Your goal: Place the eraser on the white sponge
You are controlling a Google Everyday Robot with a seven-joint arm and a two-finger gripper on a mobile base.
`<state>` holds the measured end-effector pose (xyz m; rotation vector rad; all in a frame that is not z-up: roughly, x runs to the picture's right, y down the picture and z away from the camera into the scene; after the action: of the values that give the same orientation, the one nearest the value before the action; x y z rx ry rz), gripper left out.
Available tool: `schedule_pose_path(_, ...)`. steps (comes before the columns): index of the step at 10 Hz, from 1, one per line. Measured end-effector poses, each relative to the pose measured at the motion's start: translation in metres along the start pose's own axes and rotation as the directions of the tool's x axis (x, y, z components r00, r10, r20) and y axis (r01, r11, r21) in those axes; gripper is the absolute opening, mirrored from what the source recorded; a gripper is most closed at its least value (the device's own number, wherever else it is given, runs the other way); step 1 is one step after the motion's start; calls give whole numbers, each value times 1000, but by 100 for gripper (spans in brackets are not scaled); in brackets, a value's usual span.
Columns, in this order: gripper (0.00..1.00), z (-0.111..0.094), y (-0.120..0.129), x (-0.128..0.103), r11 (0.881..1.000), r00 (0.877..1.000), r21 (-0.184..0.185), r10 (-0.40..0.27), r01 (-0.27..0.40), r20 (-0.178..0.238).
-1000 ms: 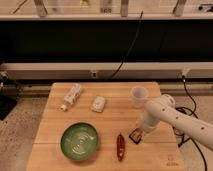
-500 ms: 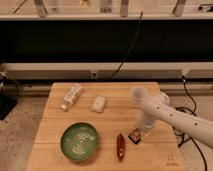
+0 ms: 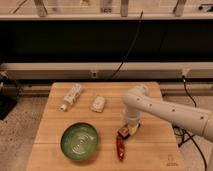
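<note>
Eraser is held in the gripper over a wooden table before a dark wall.

No text is legible — the table's corner mark is unreadable.

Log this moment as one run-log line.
pincer: low, holding eraser, right of green bowl | white sponge: bare, up-left | red chili: just below eraser | placement: not yet done
</note>
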<state>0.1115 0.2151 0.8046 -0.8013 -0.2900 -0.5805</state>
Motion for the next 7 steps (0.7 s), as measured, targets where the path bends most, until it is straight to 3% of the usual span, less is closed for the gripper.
schedule_pose_path(3,0,-16,-38,-15,999,999,7,-32,32,2)
schedule_pose_path(7,0,-30,-102,-24,997,997,30,-68,67,36)
